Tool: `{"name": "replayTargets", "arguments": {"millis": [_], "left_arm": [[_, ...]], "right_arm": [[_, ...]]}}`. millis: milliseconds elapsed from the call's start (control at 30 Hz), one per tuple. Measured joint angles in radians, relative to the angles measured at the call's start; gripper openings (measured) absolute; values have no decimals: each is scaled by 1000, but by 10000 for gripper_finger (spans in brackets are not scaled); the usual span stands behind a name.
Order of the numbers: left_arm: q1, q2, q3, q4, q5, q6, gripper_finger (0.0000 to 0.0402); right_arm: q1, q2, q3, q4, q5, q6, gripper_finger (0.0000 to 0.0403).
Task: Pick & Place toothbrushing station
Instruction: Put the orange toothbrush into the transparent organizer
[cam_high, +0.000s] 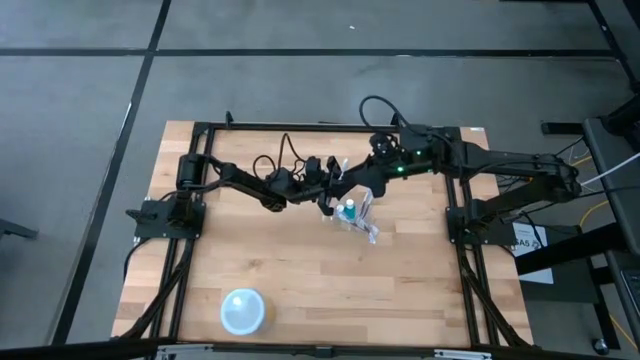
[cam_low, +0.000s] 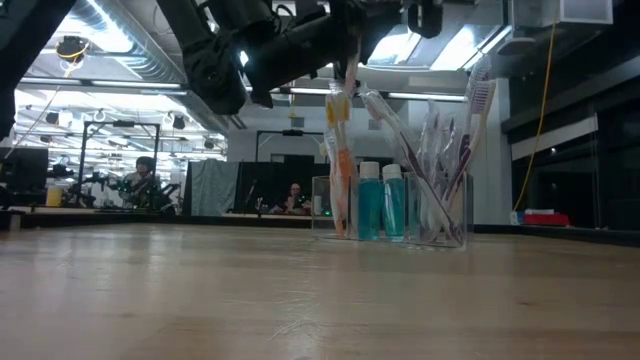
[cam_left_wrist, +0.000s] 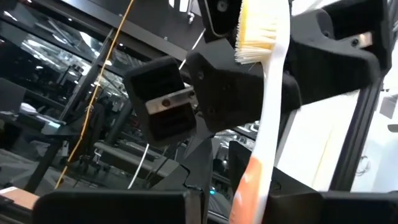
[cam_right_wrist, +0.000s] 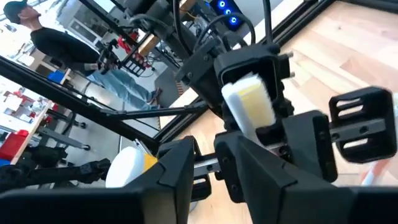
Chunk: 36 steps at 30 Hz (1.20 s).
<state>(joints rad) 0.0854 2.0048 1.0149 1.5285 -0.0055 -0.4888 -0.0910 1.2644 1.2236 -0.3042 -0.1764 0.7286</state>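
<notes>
Here the small clear plastic cup (cam_low: 440, 215) stands mid-table, holding thin white purple-accented toothbrushes (cam_low: 470, 130) leaning outward; two teal tubes (cam_low: 370, 200) stand just beside it. The left gripper (cam_high: 325, 190) clasps a white orange-accented toothbrush (cam_left_wrist: 267, 118) above them. The right gripper (cam_high: 350, 185), fingers parted, faces it closely.

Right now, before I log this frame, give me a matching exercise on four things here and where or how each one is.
Things:
1. pale blue bowl
2. orange-accented toothbrush
3. clear cup
4. right gripper

States:
a. open, close to the toothbrush's bristled head
b. standing on the table with toothbrushes in it
c. alone near the table's edge, far from both arms
d. gripped by the left gripper, above the table

Pairs: 1-c, 2-d, 3-b, 4-a
</notes>
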Motion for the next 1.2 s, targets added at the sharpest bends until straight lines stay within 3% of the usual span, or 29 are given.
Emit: {"name": "replayTargets", "arguments": {"millis": [533, 1000, 1100, 1200], "left_arm": [[7, 0, 0, 11, 29, -50, 44], [1, 0, 36, -59, 88, -81, 44], [-5, 0, 50, -74, 92, -80, 44], [-7, -1, 52, -92, 95, -84, 43]], "right_arm": [[-1, -16, 1, -72, 83, -30, 112], [-1, 27, 2, -52, 56, -57, 111], [0, 27, 12, -60, 65, -66, 92], [7, 29, 62, -116, 93, -135, 33]]}}
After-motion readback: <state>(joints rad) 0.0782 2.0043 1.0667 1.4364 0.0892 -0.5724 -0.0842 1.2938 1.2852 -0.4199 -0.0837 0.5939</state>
